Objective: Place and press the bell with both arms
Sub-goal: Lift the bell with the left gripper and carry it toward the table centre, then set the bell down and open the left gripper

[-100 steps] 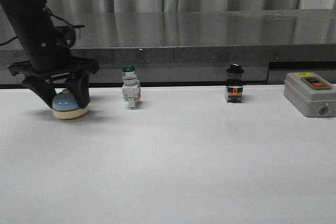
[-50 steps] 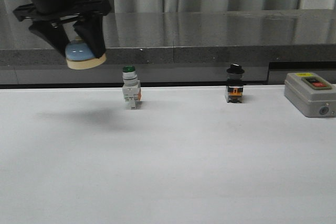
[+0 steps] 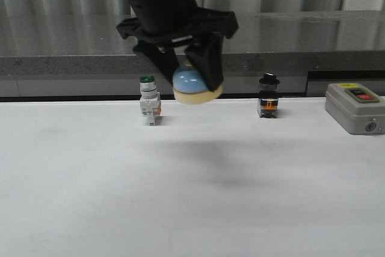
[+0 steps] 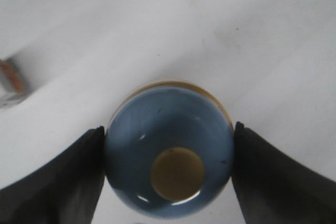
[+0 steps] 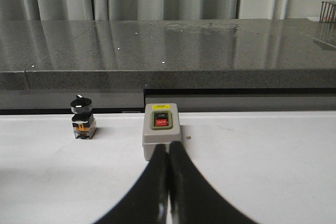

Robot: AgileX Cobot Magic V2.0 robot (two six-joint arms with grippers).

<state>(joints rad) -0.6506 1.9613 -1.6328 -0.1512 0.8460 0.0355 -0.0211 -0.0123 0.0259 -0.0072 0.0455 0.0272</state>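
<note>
While the bell (image 3: 197,86) hangs in the air above the white desk (image 3: 192,197), the left gripper (image 3: 191,76) has its jaws clamped on either side of the light-blue dome. From the front, the bell sits tilted, its cream base turned down and toward the camera, between the green-capped switch (image 3: 149,102) and the black-capped switch (image 3: 268,96); a faint shadow lies on the desk below it. The black fingers cover the dome's flanks, and the top of the push button shows between them in that view. The left wrist view shows the bell (image 4: 170,153) from above: the cream button is plain, the fingers (image 4: 63,177) touch the dome on both sides, and only a thin arc of the base peeks past it. A blurred corner of some object is cut off at that frame's edge; I cannot tell what it is.

The right gripper (image 5: 168,182) appears only in its own wrist view, jaws pressed together with nothing between them, pointing toward the grey ON/OFF box (image 5: 161,137), which partly hides behind the fingertips.
</note>
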